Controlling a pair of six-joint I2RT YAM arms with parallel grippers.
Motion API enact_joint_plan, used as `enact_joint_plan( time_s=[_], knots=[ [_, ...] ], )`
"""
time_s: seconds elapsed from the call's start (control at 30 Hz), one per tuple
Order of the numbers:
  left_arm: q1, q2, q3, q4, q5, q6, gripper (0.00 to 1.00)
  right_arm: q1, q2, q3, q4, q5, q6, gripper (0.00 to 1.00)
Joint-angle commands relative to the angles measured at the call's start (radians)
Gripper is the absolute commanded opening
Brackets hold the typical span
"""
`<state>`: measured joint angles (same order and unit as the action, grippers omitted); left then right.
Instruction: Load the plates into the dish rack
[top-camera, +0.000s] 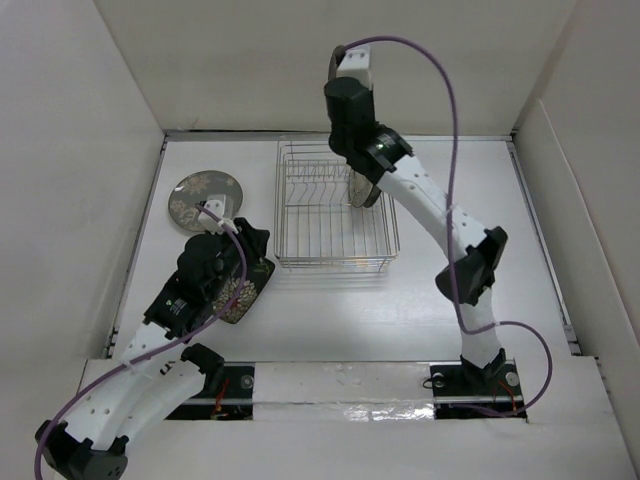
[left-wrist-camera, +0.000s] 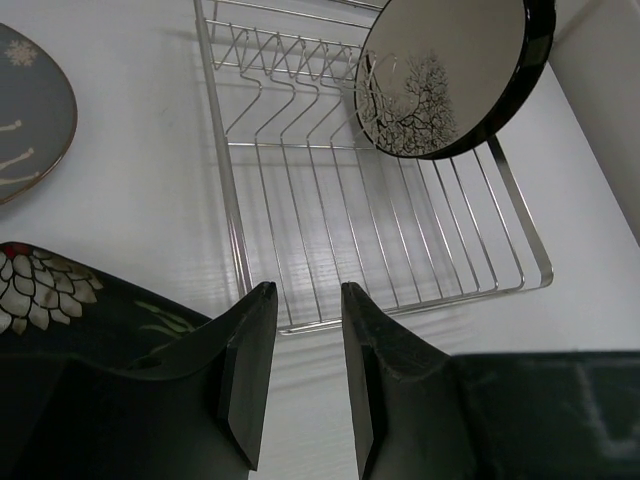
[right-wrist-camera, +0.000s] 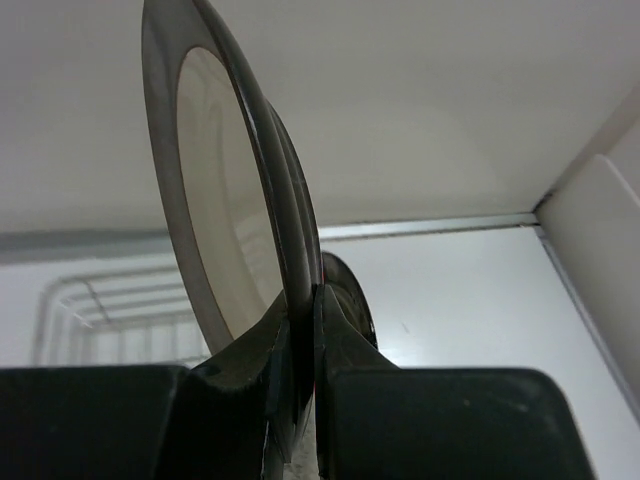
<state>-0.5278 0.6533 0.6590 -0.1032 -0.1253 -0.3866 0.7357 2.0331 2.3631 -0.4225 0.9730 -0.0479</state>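
Left end effector (left-wrist-camera: 305, 300): fingers parted by a narrow gap, gripping nothing; poised above the worktop (top-camera: 330, 320) just short of the rack's near rail, close beside the black plate.
Black square plate (left-wrist-camera: 60, 300): flat on the worktop, off the rack's near left corner; white-petalled flowers on its face; largely hidden under the left arm in the overhead view.
Grey round plate (top-camera: 205, 193): flat on the worktop beyond the black one, toward the left wall, apart from the rack; pale floral design.
Dish rack (top-camera: 330, 235): silver wire, rectangular, set toward the far wall near the middle of the worktop; row of upright prongs across its far half.
Right end effector (right-wrist-camera: 305, 310): clamped on the rim of a plate, one finger on each face.
Cream-centred plate (left-wrist-camera: 440, 70): round, dark rim, dark branching pattern on the cream; standing on edge and tilted, in the rack's far right part.
Dark curved edge just behind the held plate in the right wrist view: too unclear to name.
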Motion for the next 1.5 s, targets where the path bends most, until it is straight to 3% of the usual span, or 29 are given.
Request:
enact_joint_plan(
  time_s=[0.0, 0.27, 0.6, 0.8, 1.27, 1.47],
  knots=[
    [0.005, -0.007, 0.062, 0.011, -0.063, -0.02, 0.28, 0.01, 0.004, 0.131, 0.073, 0.138, -0.104, 0.0],
    [0.005, 0.0, 0.065, 0.011, -0.06, -0.02, 0.29, 0.01, 0.052, 0.045, 0.024, 0.154, -0.018, 0.0],
    [-0.004, 0.023, 0.067, 0.007, -0.072, -0.032, 0.29, 0.001, 0.036, -0.126, -0.073, 0.173, 0.255, 0.0],
    [-0.015, 0.037, 0.076, -0.004, -0.099, -0.046, 0.29, 0.001, 0.01, -0.226, -0.076, 0.193, 0.327, 0.0],
    [-0.015, 0.036, 0.071, 0.0, -0.085, -0.044, 0.3, 0.01, -0.135, -0.301, 0.155, 0.268, 0.119, 0.0],
    [-0.015, 0.037, 0.071, 0.003, -0.083, -0.043, 0.3, 0.01, -0.122, -0.349, 0.1, 0.248, 0.183, 0.0]
  ],
)
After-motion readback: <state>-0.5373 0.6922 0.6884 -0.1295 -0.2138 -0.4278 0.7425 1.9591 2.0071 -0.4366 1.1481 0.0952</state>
